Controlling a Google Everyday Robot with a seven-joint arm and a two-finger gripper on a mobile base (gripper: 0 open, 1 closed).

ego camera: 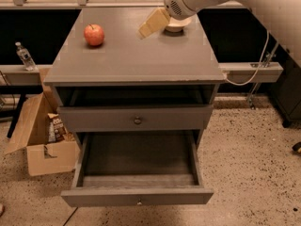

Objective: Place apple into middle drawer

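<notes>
Apple [94, 34] on cabinet top [131, 58], well left of gripper [145, 30] — jaws open, empty — middle drawer [136, 158] open

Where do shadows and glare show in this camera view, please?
Camera view: overhead light, no strong glare on the cabinet top; the apple casts a faint shadow; the gripper, over the top's rear beside the bowl, is brightly lit; the middle drawer is dim inside.

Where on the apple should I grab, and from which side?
Grip the apple across its widest middle, coming down from above: it is round, sits stem up on the cabinet top, and nothing touches it. The tool hangs to its right in the view, beside the bowl, so swing in from that side.
</notes>
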